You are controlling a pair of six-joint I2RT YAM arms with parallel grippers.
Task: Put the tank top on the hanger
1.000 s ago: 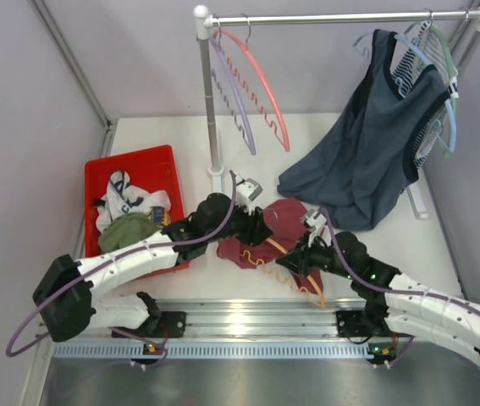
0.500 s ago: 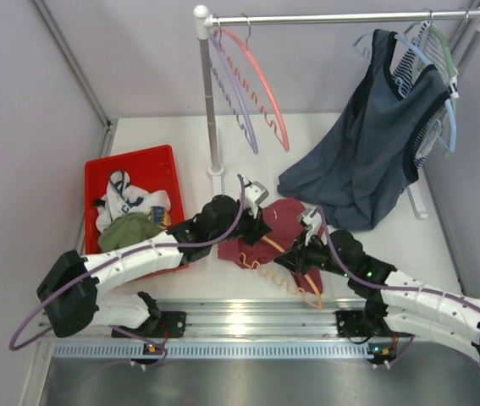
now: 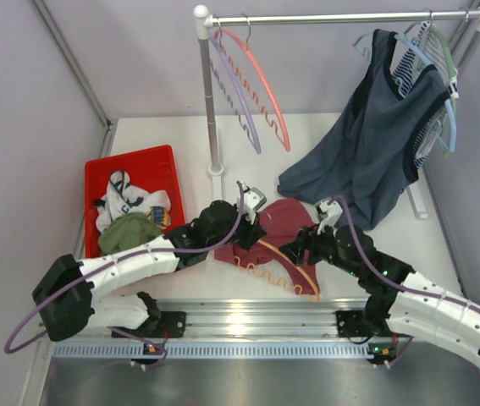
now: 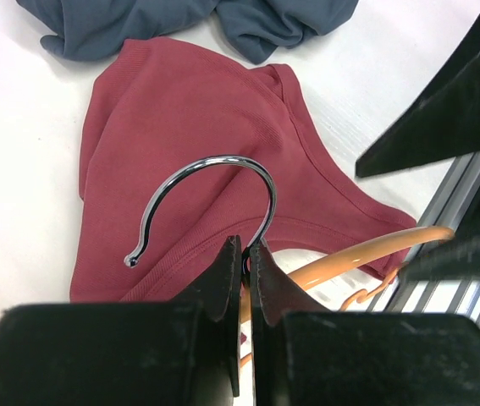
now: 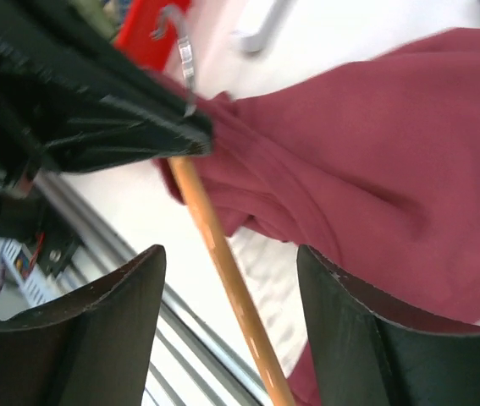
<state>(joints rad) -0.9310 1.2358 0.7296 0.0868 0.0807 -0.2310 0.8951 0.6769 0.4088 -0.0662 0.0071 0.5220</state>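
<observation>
The maroon tank top (image 3: 284,222) lies crumpled on the white table (image 3: 163,135), also in the left wrist view (image 4: 197,127) and the right wrist view (image 5: 375,144). The orange hanger (image 3: 297,276) lies partly on and partly under it, its arm (image 5: 223,262) running toward the near edge. My left gripper (image 3: 253,222) (image 4: 245,245) is shut on the neck of the hanger's metal hook (image 4: 214,169). My right gripper (image 3: 304,245) (image 5: 231,250) is open, its fingers standing either side of the orange arm (image 4: 366,254) without touching it.
A red bin (image 3: 129,155) with an olive garment (image 3: 125,230) and white cloth stands at the left. A rack pole (image 3: 210,101) carries a pink-red hanger (image 3: 261,80) and a lilac hanger (image 3: 235,101). A dark blue-grey top (image 3: 375,135) hangs at the right, its hem on the table.
My left gripper has shut on the hook's neck. My right gripper has let go of the orange arm and opened, and that arm has drawn back toward the far right.
</observation>
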